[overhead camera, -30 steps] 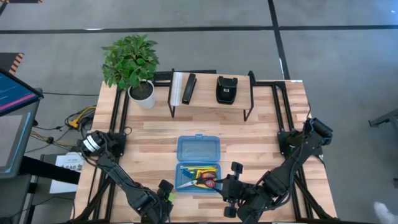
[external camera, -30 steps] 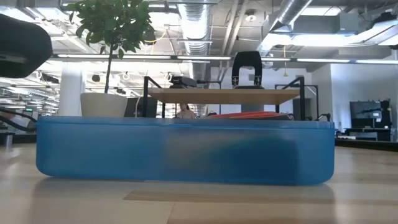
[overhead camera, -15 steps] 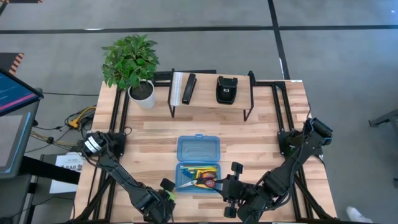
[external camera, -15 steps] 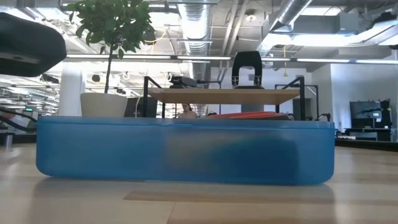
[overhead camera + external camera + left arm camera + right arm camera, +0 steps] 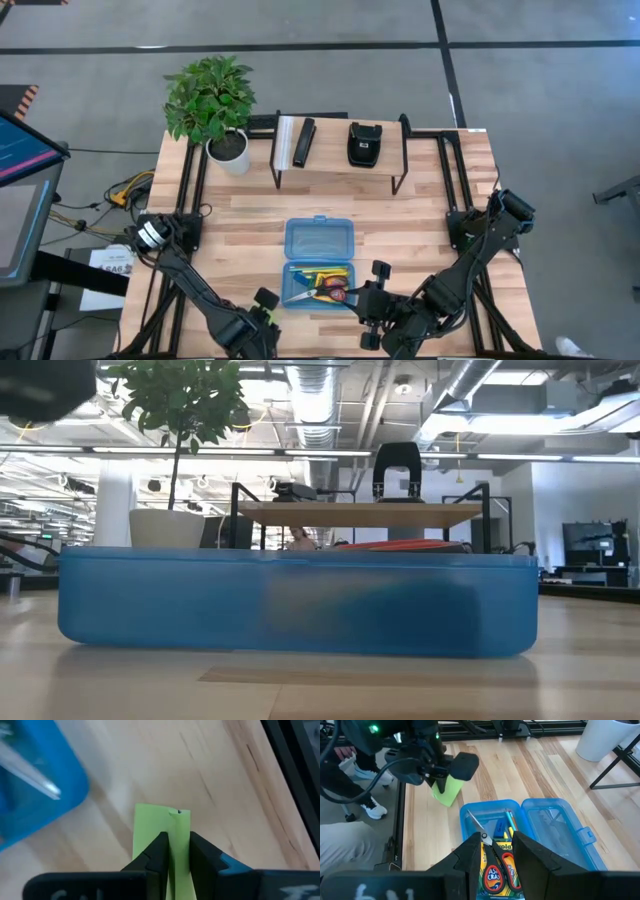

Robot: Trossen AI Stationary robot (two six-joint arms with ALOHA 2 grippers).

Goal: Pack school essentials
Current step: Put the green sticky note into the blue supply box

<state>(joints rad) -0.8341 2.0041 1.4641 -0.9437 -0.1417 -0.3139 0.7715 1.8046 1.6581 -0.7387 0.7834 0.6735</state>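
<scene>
1. Left gripper [image 5: 175, 852] clamped on lime-green sticky-note pad [image 5: 161, 822], held above the table [image 5: 240, 230] just beside the open blue case [image 5: 318, 262].
2. Right gripper [image 5: 497, 851] slightly parted, holding nothing, above the case.
3. Scissors [image 5: 497, 857], crayon box [image 5: 492, 872], pencils [image 5: 512, 827] lie inside the case.
</scene>
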